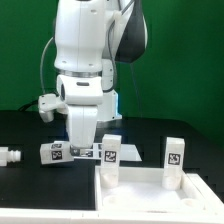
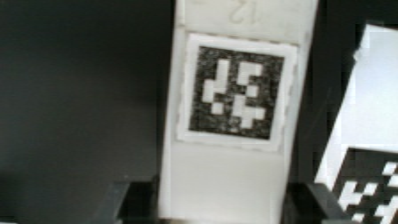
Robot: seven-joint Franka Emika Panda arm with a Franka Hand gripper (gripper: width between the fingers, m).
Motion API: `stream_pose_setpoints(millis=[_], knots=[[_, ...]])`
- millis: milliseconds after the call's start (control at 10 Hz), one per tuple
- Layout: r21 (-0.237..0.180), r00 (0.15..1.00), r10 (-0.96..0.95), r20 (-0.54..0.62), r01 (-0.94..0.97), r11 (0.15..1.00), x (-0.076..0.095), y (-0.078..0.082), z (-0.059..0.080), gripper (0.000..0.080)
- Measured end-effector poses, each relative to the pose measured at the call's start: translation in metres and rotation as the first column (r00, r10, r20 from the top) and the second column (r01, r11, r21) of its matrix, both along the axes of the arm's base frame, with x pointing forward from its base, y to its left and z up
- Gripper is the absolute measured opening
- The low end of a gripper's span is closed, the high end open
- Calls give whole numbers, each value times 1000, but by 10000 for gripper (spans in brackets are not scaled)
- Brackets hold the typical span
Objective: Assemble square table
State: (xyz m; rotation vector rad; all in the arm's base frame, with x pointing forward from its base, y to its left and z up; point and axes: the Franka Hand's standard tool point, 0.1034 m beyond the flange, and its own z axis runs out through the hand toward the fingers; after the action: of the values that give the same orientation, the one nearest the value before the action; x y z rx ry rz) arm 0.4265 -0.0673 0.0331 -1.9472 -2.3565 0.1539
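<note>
In the exterior view my gripper is down at the table, left of the white tabletop with its raised corner sockets. In the wrist view the gripper has its dark fingers pressed on both sides of a white leg that bears a black-and-white tag. I cannot tell whether this leg is lifted off the table. In the exterior view a second leg lies just left of the gripper. A third leg stands right of it. Another leg stands on the tabletop's far right corner.
A small white peg-like part lies at the exterior view's far left on the black table. Another tagged white part lies close beside the gripped leg. A green wall stands behind.
</note>
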Motion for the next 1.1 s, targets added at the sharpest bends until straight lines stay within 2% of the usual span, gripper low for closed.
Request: stream_pose_setpoints(millis=[200, 300, 400, 600, 700, 1000, 1100], knots=[[2, 993, 117, -6, -117, 993, -1, -4, 0, 284], [21, 969, 246, -18, -245, 969, -3, -9, -2, 284], [62, 920, 389, -46, -386, 921, -6, -18, -4, 284], [155, 812, 576, -98, -559, 814, -11, -19, -14, 284], [156, 798, 593, -107, -576, 803, -11, -21, -17, 284], [177, 682, 725, -100, -705, 687, -12, -28, -16, 284], [174, 654, 749, -105, -729, 662, -12, -26, -16, 284]])
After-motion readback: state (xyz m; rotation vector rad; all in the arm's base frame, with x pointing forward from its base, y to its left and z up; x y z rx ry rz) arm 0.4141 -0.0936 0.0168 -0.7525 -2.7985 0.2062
